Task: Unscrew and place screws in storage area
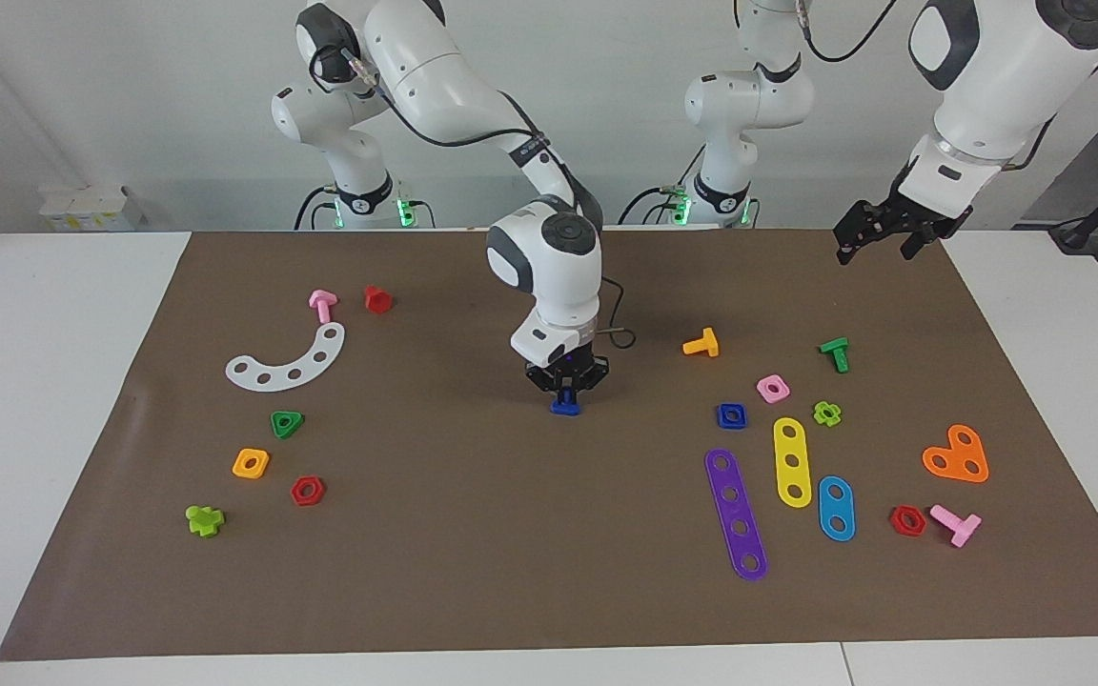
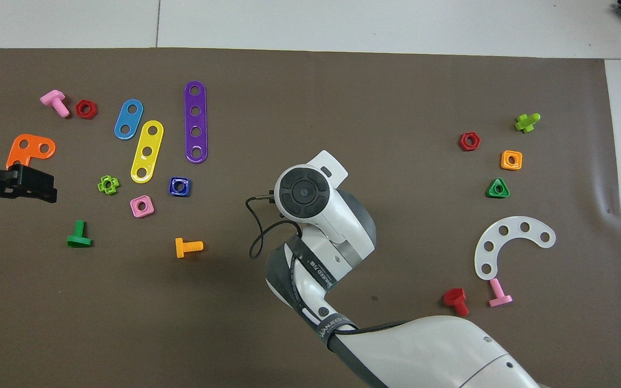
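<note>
My right gripper (image 1: 565, 389) points straight down over the middle of the brown mat and is shut on the stem of the dark-blue bolt (image 1: 565, 407), whose flat head hangs at or just above the mat. In the overhead view the right wrist (image 2: 304, 192) hides both the gripper and the bolt. The storage area (image 1: 225, 419) is the stretch of mat toward the right arm's end, around the white curved strip (image 1: 287, 362), also seen in the overhead view (image 2: 510, 245). My left gripper (image 1: 878, 238) waits raised and open over the mat's edge at the left arm's end (image 2: 25, 184).
Around the white strip lie pink (image 1: 322, 305) and red (image 1: 377, 299) bolts and several nuts. Toward the left arm's end lie purple (image 1: 736, 514), yellow (image 1: 792, 462) and light-blue (image 1: 836, 508) strips, a dark-blue square nut (image 1: 731, 415), an orange plate (image 1: 957, 455) and more bolts.
</note>
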`<state>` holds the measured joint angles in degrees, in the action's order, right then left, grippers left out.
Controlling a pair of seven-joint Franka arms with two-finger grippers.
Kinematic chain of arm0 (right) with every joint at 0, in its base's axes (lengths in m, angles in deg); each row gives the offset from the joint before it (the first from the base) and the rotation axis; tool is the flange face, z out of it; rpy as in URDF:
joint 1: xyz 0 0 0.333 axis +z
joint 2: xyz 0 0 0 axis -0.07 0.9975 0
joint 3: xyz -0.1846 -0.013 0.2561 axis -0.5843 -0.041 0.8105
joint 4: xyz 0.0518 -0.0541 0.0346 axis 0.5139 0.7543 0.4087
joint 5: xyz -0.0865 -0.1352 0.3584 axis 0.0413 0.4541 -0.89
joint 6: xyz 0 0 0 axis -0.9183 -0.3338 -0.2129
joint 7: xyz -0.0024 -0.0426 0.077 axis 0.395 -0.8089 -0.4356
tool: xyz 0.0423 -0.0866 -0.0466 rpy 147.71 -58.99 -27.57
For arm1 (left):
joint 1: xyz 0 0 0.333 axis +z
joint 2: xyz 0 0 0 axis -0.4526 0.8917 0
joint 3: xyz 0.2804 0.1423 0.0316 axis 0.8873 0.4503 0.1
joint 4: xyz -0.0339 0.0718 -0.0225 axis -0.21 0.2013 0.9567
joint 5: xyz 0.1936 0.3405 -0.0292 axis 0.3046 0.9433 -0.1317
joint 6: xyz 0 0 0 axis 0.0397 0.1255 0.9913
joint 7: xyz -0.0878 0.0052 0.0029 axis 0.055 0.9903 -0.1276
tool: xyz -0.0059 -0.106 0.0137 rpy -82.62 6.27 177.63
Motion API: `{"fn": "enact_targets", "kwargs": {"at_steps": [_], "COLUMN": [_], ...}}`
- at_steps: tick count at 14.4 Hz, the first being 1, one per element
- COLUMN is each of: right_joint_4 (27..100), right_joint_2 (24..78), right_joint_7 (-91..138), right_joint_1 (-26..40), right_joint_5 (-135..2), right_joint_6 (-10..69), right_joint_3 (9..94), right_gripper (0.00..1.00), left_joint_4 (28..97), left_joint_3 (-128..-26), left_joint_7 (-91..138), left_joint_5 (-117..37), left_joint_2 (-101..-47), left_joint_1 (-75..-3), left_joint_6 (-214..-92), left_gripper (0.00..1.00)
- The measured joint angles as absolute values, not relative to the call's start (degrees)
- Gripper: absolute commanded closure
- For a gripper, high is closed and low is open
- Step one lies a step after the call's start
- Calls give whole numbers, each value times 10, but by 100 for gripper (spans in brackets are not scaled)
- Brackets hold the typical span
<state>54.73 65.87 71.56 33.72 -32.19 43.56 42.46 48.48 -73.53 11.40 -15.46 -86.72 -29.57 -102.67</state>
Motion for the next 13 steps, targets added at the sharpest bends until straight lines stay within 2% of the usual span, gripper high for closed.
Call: {"fn": "enact_targets", "kwargs": {"at_steps": [3, 7, 10, 13], "right_joint_4": [543, 582, 640, 699], "right_joint_2": [612, 524, 505, 503], "right_joint_7": [700, 599, 506, 424], "right_joint_1": [308, 204, 112, 37], "right_joint_5": [-321, -322, -322, -352], "right_joint_6": [393, 360, 396, 446], "right_joint_3": [420, 418, 416, 416], "right_gripper": [100, 100, 100, 100], "left_joint_4": [474, 393, 367, 369], "left_joint_3": [-732, -729, -731, -732], "left_joint_7": [113, 112, 111, 111], "left_joint_5": [-154, -153, -153, -153], "left_joint_2": [-861, -806, -782, -786], "left_joint_1": [-296, -296, -296, -296], "left_joint_6": [-1023, -979, -975, -974], "left_gripper": [0, 0, 0, 0]}}
